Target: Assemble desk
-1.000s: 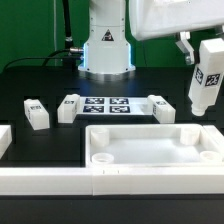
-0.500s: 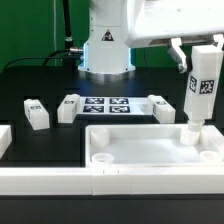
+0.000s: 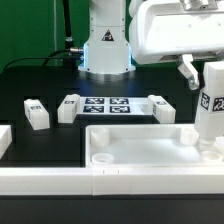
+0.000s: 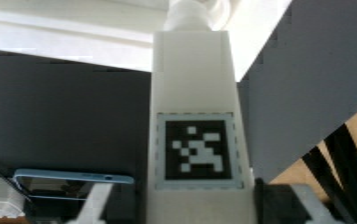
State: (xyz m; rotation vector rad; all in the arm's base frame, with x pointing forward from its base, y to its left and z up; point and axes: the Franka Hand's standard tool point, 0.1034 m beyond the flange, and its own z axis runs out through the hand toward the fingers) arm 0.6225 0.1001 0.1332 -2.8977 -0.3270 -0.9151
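Observation:
The white tray-like tabletop lies at the front middle of the exterior view, with round sockets in its corners. My gripper is shut on a white square leg with a black-and-white tag. It holds the leg upright, with the lower end down at the tabletop's right end, near the corner sockets. I cannot tell whether the end is seated. In the wrist view the leg fills the middle between my fingers. Three more legs lie behind the tabletop.
The marker board lies between the loose legs. A long white border rail runs along the front, and another piece sits at the exterior view's left. The robot base stands behind.
The leg has gone from tilted and high to upright. It has come down onto the tabletop's right end and shifted a little to the exterior view's right. The gripper body is lower.

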